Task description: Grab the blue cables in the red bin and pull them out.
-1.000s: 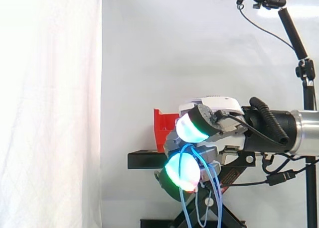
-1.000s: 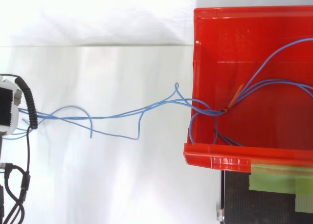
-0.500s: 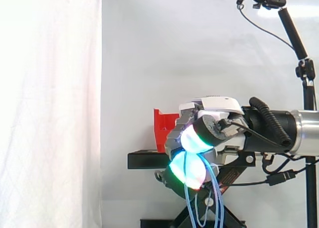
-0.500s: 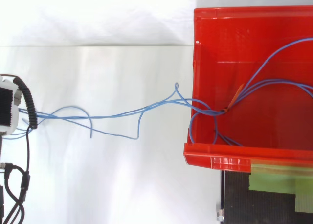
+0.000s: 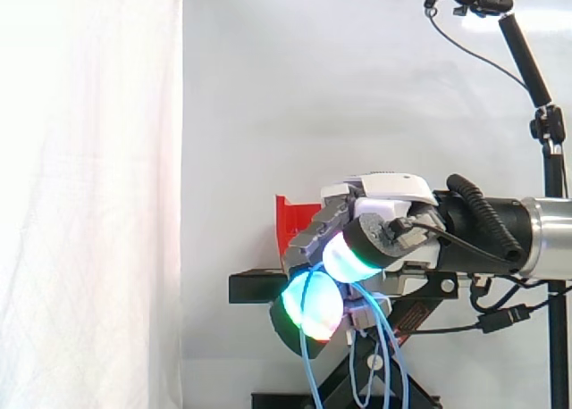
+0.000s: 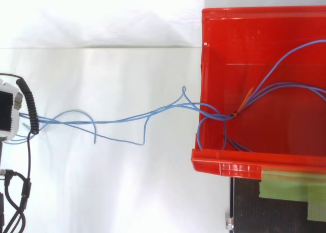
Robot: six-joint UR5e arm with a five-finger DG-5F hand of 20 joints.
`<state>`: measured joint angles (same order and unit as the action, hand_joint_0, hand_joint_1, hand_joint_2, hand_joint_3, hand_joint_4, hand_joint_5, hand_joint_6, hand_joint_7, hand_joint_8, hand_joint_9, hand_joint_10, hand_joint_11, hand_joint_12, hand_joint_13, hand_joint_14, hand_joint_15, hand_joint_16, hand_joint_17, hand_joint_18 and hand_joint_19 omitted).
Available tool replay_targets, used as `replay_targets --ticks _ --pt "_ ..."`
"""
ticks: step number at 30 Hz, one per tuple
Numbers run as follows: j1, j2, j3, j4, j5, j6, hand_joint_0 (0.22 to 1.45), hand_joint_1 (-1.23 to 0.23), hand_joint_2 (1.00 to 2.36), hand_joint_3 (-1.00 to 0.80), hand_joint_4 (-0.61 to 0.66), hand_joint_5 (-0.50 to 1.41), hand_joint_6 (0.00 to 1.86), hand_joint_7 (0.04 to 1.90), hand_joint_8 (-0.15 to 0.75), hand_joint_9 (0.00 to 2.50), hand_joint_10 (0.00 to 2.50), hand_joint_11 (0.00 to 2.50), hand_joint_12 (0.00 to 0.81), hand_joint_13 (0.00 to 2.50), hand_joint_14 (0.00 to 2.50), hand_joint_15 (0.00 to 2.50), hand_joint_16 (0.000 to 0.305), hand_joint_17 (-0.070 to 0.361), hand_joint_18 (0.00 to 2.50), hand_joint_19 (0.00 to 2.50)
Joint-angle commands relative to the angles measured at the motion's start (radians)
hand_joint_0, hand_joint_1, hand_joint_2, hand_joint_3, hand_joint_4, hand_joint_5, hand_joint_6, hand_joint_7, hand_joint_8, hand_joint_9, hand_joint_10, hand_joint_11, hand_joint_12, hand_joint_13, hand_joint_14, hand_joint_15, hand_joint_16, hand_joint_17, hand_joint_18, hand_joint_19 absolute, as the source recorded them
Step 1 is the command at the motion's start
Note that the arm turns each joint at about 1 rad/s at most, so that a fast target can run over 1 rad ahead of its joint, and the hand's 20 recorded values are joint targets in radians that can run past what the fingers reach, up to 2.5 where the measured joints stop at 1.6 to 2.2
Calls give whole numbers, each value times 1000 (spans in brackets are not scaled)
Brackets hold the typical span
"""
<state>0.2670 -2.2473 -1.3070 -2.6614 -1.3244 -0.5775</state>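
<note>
1. Looking down, the top view lays out the blue cables' whole run: thin, glossy strands loop inside the red bin, bunch at an orange tie, cross the bin's left wall and trail over the white surface towards the view's left edge
2. Most of their length lies outside the bin, while several curved loops rest on its floor
3. Strips of green tape sit on the dark platform just beside the bin's lower rim
4. The side view gives what that one cannot: the hand reaches level from the right, in front of the bin's corner and the black stand
5. Its fingers are curled, with thick rounded fingertips glowing cyan and green, closed round the cables, which arch between the pads and hang down in slack strands
6. Behind hangs a softly folded white curtain; the bin is smooth, hard-looking plastic
</note>
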Motion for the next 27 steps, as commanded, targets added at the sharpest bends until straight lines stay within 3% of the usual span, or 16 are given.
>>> replay_targets --ticks 1,14,27 --pt "0 0 0 0 1 0 837 -892 1000 -1000 212 973 11 742 232 1142 725 1828 319 1357 251 1716 45 100 932 1187" --pt "0 0 0 0 -1 0 694 -639 1000 -1000 251 1047 14 722 269 1196 788 1745 356 1373 371 1611 52 117 997 1151" --pt "0 0 0 0 -1 0 666 -666 1000 -1000 257 1192 13 774 260 1307 707 1807 372 1428 329 1628 53 119 1048 1131"
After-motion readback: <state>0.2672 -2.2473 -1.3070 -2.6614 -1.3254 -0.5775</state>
